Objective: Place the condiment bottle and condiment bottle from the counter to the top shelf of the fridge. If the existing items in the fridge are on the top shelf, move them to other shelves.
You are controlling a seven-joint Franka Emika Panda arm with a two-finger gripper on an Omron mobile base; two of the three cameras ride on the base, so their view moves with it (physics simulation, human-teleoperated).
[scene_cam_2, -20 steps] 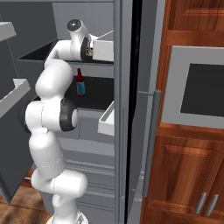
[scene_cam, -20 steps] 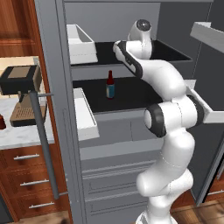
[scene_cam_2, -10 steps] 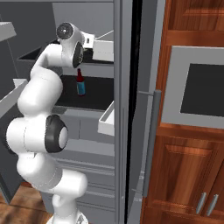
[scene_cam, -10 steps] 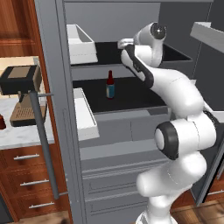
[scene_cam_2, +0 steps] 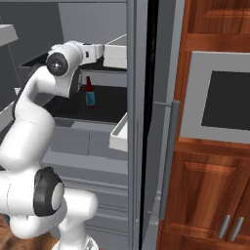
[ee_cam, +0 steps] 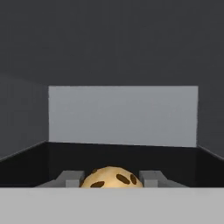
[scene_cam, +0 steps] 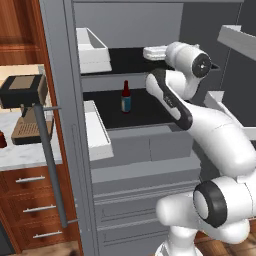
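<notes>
Since a second ago the arm has been drawn back toward the front of the fridge and folded lower, so that the elbow is bent low and the hand is being pulled back out from over the top shelf (scene_cam: 125, 56); the gripper's (ee_cam: 111, 180) jaws have been drawn in slightly over that time. In the hand view a small tan ball (ee_cam: 112, 178) with dark specks is seen between the two fingers (ee_cam: 70, 178), one on each side of it; they appear to be closed on it, though actual contact is hidden by the lower edge of the view.

The ball lies straight ahead of the hand, centred between the tips, raised off the black board of the top shelf; being round, it has no long axis to align to, so the coming move, as judged, turns only on drawing it further out and lowering it toward a lower board.

One bottle (scene_cam: 126, 98) with a dark red neck and blue label is seen standing upright on the second shelf (scene_cam: 150, 112), below the hand and well apart from it. Counted: one ball, one bottle in the fridge, one arm. The counter (scene_cam: 15, 152) lies left of the fridge, and at its far left edge a dark sliver, possibly a condiment bottle, is cut off and cannot be identified.
</notes>
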